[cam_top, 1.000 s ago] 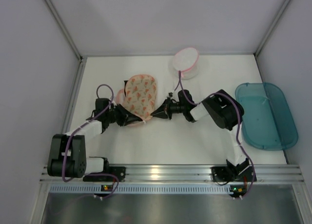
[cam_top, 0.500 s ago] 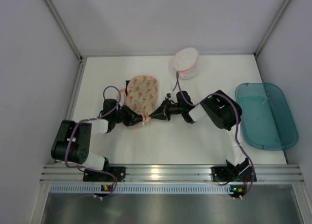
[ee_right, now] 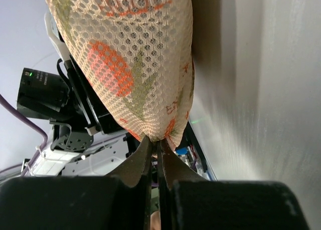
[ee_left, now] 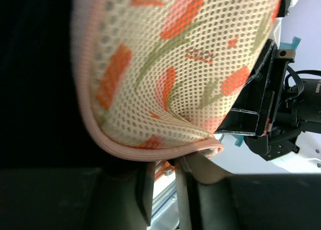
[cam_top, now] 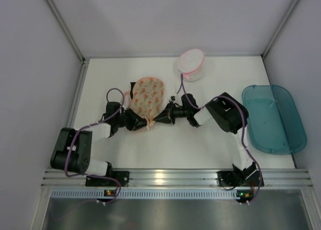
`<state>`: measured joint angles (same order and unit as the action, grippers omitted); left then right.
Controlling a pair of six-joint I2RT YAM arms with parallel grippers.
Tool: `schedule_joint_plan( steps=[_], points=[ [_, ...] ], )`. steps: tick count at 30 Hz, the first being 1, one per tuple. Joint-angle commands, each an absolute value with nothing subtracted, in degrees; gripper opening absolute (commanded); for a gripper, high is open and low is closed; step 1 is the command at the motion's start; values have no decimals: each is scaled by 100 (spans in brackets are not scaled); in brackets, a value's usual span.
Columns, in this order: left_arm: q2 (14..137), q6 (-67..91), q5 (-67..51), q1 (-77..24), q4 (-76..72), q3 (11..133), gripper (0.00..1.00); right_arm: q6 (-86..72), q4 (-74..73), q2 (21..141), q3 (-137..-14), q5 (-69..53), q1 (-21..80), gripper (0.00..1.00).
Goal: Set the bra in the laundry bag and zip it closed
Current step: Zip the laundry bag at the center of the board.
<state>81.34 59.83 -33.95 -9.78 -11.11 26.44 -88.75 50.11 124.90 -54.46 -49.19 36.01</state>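
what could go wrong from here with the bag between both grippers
The right gripper pinches only a small fold of the laundry bag, which might slip out or tear. The left gripper sits close beside it at the pink trim, so the two could collide.

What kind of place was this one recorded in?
Probably a lab robot test cell, not a home: white table boxed in by plain panels, two arms bolted to an aluminium rail, with a laundry bag and teal tub as props.
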Motion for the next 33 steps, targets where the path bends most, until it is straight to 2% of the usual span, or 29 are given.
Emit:
schedule_joint_plan(
  steps=[1,5,7,11,12,14,24,26,27,29,31,32,33],
  points=[
    [8208,5933,-3725,-958,-1106,2609,28,-8947,4790,12604,-5493,-4948,3700,0],
    [7604,5294,-4166,-914,-801,3031,38,-8474,4238,12577,-5581,-5045,3621,0],
    [7218,4994,-4218,-914,-142,3260,41,-8403,4131,12603,-5581,-5054,3604,0],
    [6856,4519,-4701,-826,658,3507,42,-8245,4043,12612,-5634,-5062,3568,0],
    [6560,3821,-4659,-800,1460,3681,42,-8105,3904,12586,-5660,-5089,3560,0],
    [6478,3649,-4684,-765,1825,3770,42,-8086,3876,12560,-5660,-5098,3551,0],
    [6004,1428,-4026,-642,3146,4851,40,-7726,3463,12428,-5643,-5133,3454,0],
    [5784,1100,-4269,-650,3042,4939,42,-7664,3332,12445,-5695,-5150,3454,0],
    [5783,220,-4376,-676,3050,5174,42,-7664,3322,12454,-5704,-5168,3454,0],
    [5809,-1239,-3440,-1482,3208,5387,42,-7655,3305,12506,-5739,-5220,3445,0],
    [5967,-2672,-3375,-2333,3565,5562,43,-7638,3252,12542,-5818,-5256,3445,0],
    [6107,-3290,-2879,-2555,3916,5598,43,-7585,3148,12559,-5853,-5265,3445,0],
    [6117,-4314,-2865,-2749,4007,5555,43,-7428,2903,12560,-5906,-5265,3454,0]
  ],
)
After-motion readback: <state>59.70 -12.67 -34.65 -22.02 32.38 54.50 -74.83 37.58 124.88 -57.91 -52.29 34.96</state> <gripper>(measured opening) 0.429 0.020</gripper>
